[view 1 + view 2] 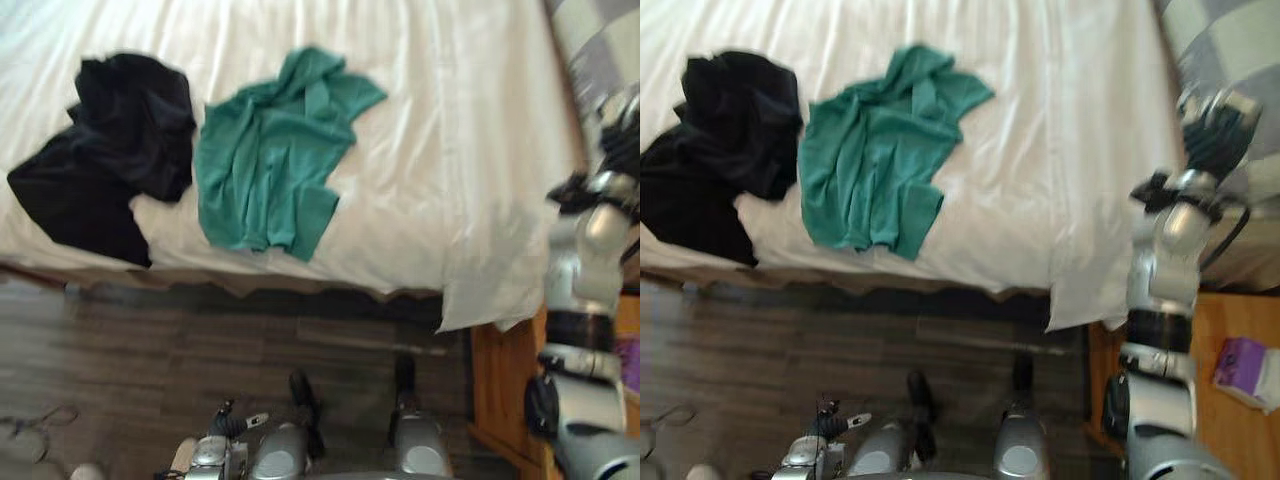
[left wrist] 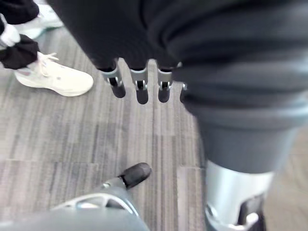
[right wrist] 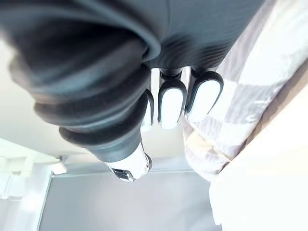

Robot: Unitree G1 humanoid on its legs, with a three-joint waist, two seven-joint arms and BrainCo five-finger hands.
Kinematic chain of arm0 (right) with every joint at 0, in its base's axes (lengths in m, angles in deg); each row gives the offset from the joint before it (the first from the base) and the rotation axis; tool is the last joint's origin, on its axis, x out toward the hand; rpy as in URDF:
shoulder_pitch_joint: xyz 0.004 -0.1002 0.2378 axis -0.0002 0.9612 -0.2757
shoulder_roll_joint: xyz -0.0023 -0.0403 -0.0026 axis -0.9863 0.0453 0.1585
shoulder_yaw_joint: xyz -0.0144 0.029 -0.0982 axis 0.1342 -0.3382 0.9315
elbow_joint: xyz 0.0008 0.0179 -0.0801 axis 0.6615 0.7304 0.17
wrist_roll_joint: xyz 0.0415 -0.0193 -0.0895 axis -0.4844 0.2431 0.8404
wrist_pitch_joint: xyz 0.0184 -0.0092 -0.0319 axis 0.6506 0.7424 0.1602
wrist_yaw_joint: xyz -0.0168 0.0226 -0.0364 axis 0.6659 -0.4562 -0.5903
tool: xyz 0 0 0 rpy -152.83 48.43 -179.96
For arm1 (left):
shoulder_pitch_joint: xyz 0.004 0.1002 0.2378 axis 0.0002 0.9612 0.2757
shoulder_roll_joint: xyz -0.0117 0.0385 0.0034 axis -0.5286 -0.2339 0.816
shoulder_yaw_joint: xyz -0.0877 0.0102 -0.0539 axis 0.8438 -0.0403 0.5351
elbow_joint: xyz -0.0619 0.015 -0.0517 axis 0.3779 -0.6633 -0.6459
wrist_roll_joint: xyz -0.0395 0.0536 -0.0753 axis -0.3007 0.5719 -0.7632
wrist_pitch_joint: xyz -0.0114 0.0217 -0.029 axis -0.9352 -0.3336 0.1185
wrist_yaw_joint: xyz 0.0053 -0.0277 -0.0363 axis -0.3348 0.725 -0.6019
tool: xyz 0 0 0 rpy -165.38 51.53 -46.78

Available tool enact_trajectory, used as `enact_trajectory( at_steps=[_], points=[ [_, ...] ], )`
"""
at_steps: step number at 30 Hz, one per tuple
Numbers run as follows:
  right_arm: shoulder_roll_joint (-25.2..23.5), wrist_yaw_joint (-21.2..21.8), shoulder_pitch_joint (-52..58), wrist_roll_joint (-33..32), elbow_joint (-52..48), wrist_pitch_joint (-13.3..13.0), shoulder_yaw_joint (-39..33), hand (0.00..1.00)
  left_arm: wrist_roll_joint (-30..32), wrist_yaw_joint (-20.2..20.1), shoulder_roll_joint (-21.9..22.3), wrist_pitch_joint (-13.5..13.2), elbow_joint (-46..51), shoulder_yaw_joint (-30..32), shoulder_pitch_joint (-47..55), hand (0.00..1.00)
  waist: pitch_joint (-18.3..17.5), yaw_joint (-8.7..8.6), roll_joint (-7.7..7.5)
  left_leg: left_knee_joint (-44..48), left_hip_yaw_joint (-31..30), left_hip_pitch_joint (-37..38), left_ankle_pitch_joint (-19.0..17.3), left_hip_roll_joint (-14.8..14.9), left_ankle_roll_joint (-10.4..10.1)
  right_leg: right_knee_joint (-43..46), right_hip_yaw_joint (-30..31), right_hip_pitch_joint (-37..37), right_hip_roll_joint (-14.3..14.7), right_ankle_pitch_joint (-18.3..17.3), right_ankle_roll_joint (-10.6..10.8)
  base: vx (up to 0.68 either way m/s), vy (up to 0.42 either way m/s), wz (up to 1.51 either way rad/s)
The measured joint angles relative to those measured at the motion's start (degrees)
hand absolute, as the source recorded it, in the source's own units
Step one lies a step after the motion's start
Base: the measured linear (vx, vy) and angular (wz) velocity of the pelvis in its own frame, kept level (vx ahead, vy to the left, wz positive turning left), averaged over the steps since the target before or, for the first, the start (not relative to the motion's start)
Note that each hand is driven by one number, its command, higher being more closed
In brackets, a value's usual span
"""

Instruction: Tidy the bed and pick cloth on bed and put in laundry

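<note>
- The black cloth point(image 1: 720, 150) lies just inside the left eye frame's left edge, so I can see its full outline.
- A patterned grey-and-white checked cover point(image 1: 1225, 40) is cut off at the far right corner of the bed point(image 1: 450, 120). I cannot tell whether it is a pillow or a blanket.
- A purple item point(image 1: 1240, 365) on the wooden bedside table point(image 1: 1240, 320) is too blurred for me to identify.
- Both cloths lie crumpled on the white sheet near the bed's front edge. The green cloth point(image 1: 265, 160) is just right of the black one. I cannot tell whether their edges touch.
- The right hand point(image 1: 1212, 125) has loosely straight fingers point(image 3: 171, 108) with the thumb apart, and it holds nothing. It is raised beside the checked cover on an upright arm.
- The left hand point(image 2: 141, 89) is relaxed and empty. It hangs fingers-down over the floor point(image 2: 72, 134), near a person's white shoe point(image 2: 55, 77).
</note>
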Motion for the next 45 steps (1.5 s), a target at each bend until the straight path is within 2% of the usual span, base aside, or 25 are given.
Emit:
enact_trajectory(
  at_steps=[2,6,7,8,13,14,15,16,17,18,19,20,21,22,24,25,27,30,33,35,39,40,41,44,45],
  points=[
    [3.43,-1.38,-4.33,-1.24,5.24,-0.45,0.04,1.0,-1.01,0.36,0.09,-0.42,0.26,-1.57,-0.66,0.0,2.89,0.03,1.71,0.01,0.02,-2.79,0.67,-0.7,0.66,-0.37,0.22,-2.7,-0.65,1.21,0.42,-0.02,0.068,0.08],
    [3.99,-2.4,-4.04,-3.79,14.37,-0.33,-0.02,1.0,-1.11,0.53,0.26,-0.79,-0.31,-5.0,-2.49,0.0,4.19,0.62,4.32,0.01,0.06,-7.52,1.26,-1.12,0.77,-1.06,0.73,-7.22,-1.02,2.63,1.19,0.01,0.033,0.05],
    [3.76,-2.4,-2.63,-4.62,16.63,-0.44,-0.1,1.0,-1.12,0.56,0.68,-0.98,-0.54,-5.99,-3.8,0.0,4.76,0.98,5.5,0.01,0.03,-8.63,1.53,-1.23,1.0,-1.37,0.73,-8.03,-1.13,2.74,1.2,0.0,0.0,0.0],
    [3.1,-2.21,-0.99,-4.46,14.86,-3.49,-0.17,1.0,-1.12,0.67,1.25,-1.5,-0.51,-6.66,-5.04,0.0,5.27,1.27,6.53,0.01,0.17,-9.52,1.68,-1.22,0.99,-1.38,0.87,-9.11,-1.12,3.07,1.34,0.0,0.0,0.0],
    [-2.98,0.37,5.55,-6.88,9.95,-8.13,-0.07,1.0,-1.44,1.52,4.02,-2.3,0.01,-5.08,-5.82,0.0,5.11,1.16,5.94,-0.04,1.84,-9.27,1.63,-0.32,0.9,-1.38,2.38,-9.6,-0.22,3.08,1.33,0.02,-0.002,-0.13],
    [-4.8,0.96,7.48,-7.14,8.85,-9.07,0.02,1.0,-1.84,1.55,4.51,-2.18,0.01,-3.91,-6.0,0.0,5.1,1.17,5.49,-0.05,2.28,-9.07,1.61,-0.04,0.87,-1.38,2.65,-9.6,0.08,3.06,1.32,0.02,-0.026,-0.27],
    [-8.31,3.09,10.75,-8.15,8.54,-9.91,0.15,1.0,-2.03,1.61,5.21,-2.16,0.08,-1.96,-6.08,0.0,4.78,1.22,3.98,-0.08,3.33,-8.34,1.43,0.34,0.59,-1.38,3.69,-9.49,0.54,3.03,1.27,0.01,-0.024,-0.29],
    [-9.08,3.31,11.7,-8.48,8.57,-9.9,0.26,1.0,-2.03,1.63,5.37,-2.14,0.08,-1.58,-6.08,0.0,4.6,1.22,3.62,-0.08,3.55,-8.12,1.36,0.41,0.48,-1.38,3.88,-9.42,0.63,2.96,1.17,0.02,-0.028,-0.34],
    [-11.47,4.49,15.6,-9.53,9.98,-9.45,0.55,1.0,-1.97,1.67,5.94,-1.98,0.2,-0.97,-6.09,0.0,4.09,1.05,2.53,-0.23,4.02,-7.14,1.2,0.66,0.25,-1.33,4.24,-8.78,0.77,2.74,0.83,0.03,-0.015,-0.24],
    [-14.18,5.74,21.57,-10.5,16.05,-6.58,1.06,1.0,-1.81,1.65,6.98,-1.98,0.57,0.67,-6.14,0.0,3.64,1.1,1.32,-0.35,4.3,-5.66,0.8,1.07,-0.31,-1.24,4.35,-7.49,0.97,2.2,0.13,0.05,-0.021,-0.18],
    [-15.5,6.13,23.93,-10.67,19.19,-5.15,0.92,1.0,-1.81,1.63,7.09,-1.99,0.61,1.02,-6.33,0.0,3.6,1.12,1.05,-0.3,4.26,-4.99,0.65,1.22,-0.52,-1.24,3.96,-6.74,1.3,1.79,-0.24,0.05,-0.04,-0.06],
    [-19.21,7.19,30.26,-10.37,28.73,-0.28,-0.18,1.0,-1.73,1.58,7.79,-1.88,0.57,2.48,-6.92,0.0,3.56,1.17,0.8,-0.35,3.9,-3.09,0.35,1.63,-0.92,-1.22,3.27,-4.52,1.64,0.8,-0.5,0.05,-0.045,0.03],
    [-20.71,7.65,32.29,-9.87,31.67,1.41,-0.49,1.0,-1.53,1.62,8.02,-1.75,0.57,2.96,-6.95,0.0,3.52,1.18,0.74,-0.35,3.79,-2.5,0.22,1.72,-1.08,-1.2,3.07,-3.87,1.67,0.42,-0.39,0.07,-0.052,0.06],
    [-24.13,9.08,38.11,-7.91,36.68,5.28,-0.58,0.0,-0.72,1.61,8.0,-1.33,0.47,2.96,-7.07,0.0,3.45,0.48,0.71,-0.36,3.42,-1.03,-0.01,1.84,-1.35,-1.19,2.52,-2.17,1.88,-0.18,-0.19,0.06,-0.034,0.07],
    [-26.14,11.26,43.88,-4.78,38.15,7.56,-2.87,0.0,0.16,1.57,7.67,-0.2,0.3,2.94,-6.74,0.0,2.29,-0.87,-0.08,-0.36,3.11,0.46,-0.28,1.69,-1.31,-1.19,2.09,-0.51,1.81,-0.58,-0.14,0.07,-0.023,0.05],
    [-25.55,12.15,47.26,-1.74,39.42,8.18,-2.65,0.0,0.25,1.48,6.92,0.35,-0.07,2.89,-6.73,0.0,0.65,-1.16,-1.4,-0.35,3.05,2.0,-0.58,1.59,-1.39,-1.13,2.03,1.01,1.72,-0.64,-0.25,0.08,-0.012,0.02],
    [-25.6,13.36,50.16,1.16,40.81,8.9,-2.64,0.0,0.22,1.38,5.18,0.34,-0.25,2.84,-6.35,0.0,-1.7,-1.07,-3.59,-0.34,2.55,5.05,-1.15,1.88,-1.67,-0.06,1.31,3.98,1.9,-1.99,-0.38,0.07,-0.015,0.09],
    [-27.28,14.46,51.0,3.25,42.09,9.21,-1.85,0.0,0.19,1.27,3.09,0.44,-0.37,2.8,-4.63,0.0,-4.66,-0.87,-5.69,-0.34,1.63,8.51,-1.73,1.98,-1.92,4.55,0.44,5.82,1.91,-5.44,-0.78,0.03,0.006,0.15],
    [-27.5,15.57,50.86,3.32,41.56,9.03,-0.27,0.0,0.16,1.28,2.79,0.63,-0.67,2.76,-2.36,0.0,-5.4,-0.99,-5.78,-0.34,1.76,11.02,-2.4,2.02,-2.15,9.67,0.66,5.88,1.45,-8.27,-1.3,0.0,0.002,-0.03],
    [-27.51,16.14,50.83,3.29,41.27,8.69,0.82,0.0,0.18,1.26,2.65,1.26,-0.93,2.8,0.04,0.0,-5.58,-1.06,-5.29,-0.32,2.31,12.26,-3.0,2.19,-2.72,9.7,0.76,6.8,2.09,-8.59,-1.42,0.0,-0.001,-0.15],
    [-26.46,16.75,50.96,3.26,41.31,8.14,1.39,0.0,0.3,0.11,3.26,1.84,-2.69,5.16,1.28,0.0,-6.87,-0.49,-3.17,0.36,4.71,13.91,-3.93,3.83,-3.7,5.48,1.58,9.12,4.01,-8.03,-2.43,0.01,-0.046,-0.31],
    [-26.07,16.82,50.89,3.25,41.51,7.76,2.06,0.0,0.4,-0.04,3.2,1.82,-2.92,5.8,1.42,0.0,-6.84,-0.46,-2.98,5.32,5.79,12.63,-6.68,5.21,-4.7,5.93,2.71,9.05,4.18,-8.79,-2.8,0.02,-0.037,-0.53],
    [-25.0,17.15,50.94,3.34,41.54,7.68,3.2,0.0,0.75,-0.52,3.22,1.83,-3.05,7.24,1.53,0.0,-6.92,-0.61,-2.3,16.68,5.97,8.25,-11.8,8.44,-6.79,6.57,3.34,8.95,4.18,-8.82,-2.81,0.02,-0.027,-0.42],
    [-24.23,17.45,51.33,3.55,41.62,8.05,3.73,0.0,1.66,-1.06,3.09,1.87,-3.01,8.32,1.49,0.0,-7.01,-0.7,-1.65,27.17,9.71,4.75,-12.76,12.31,-6.33,8.73,3.5,8.6,3.47,-9.74,-2.03,0.01,0.001,-0.07],
    [-24.1,17.47,51.41,3.73,41.6,8.14,3.42,0.0,2.69,-1.05,3.13,2.08,-3.22,9.21,1.7,0.0,-7.09,-0.7,-2.02,28.05,9.92,4.67,-13.14,12.19,-5.79,8.79,3.8,8.65,2.64,-9.97,-1.93,0.06,0.057,-0.06]
  ],
)
